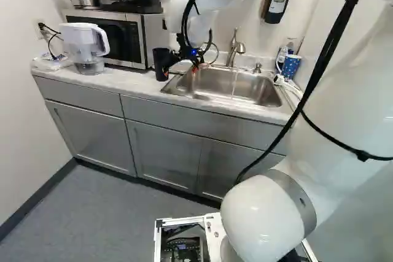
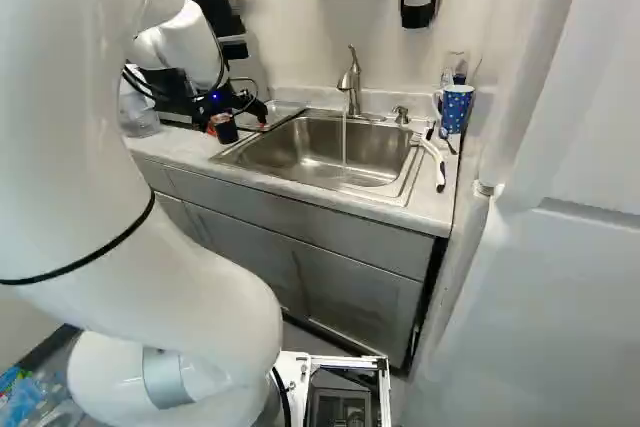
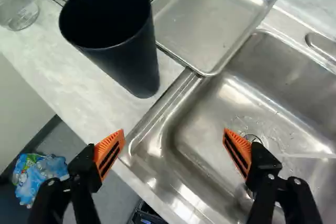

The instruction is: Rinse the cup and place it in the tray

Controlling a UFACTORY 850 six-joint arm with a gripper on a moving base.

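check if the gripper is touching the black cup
Apart. The wrist view shows it: the gripper stands open, and a strip of counter shows between its nearer finger and the black cup.

With twelve o'clock straight ahead of the base, the sink point(image 1: 245, 90) is set in the table point(image 1: 132, 83). From its middle, the faucet point(image 1: 233, 48) stands at twelve, the mug point(image 2: 456, 112) at two, the tray point(image 3: 210, 19) at ten, partly on the rim, the cup point(image 3: 126, 53) at nine. Beyond, the pitcher point(image 1: 78, 40) stands before the microwave point(image 1: 132, 44).
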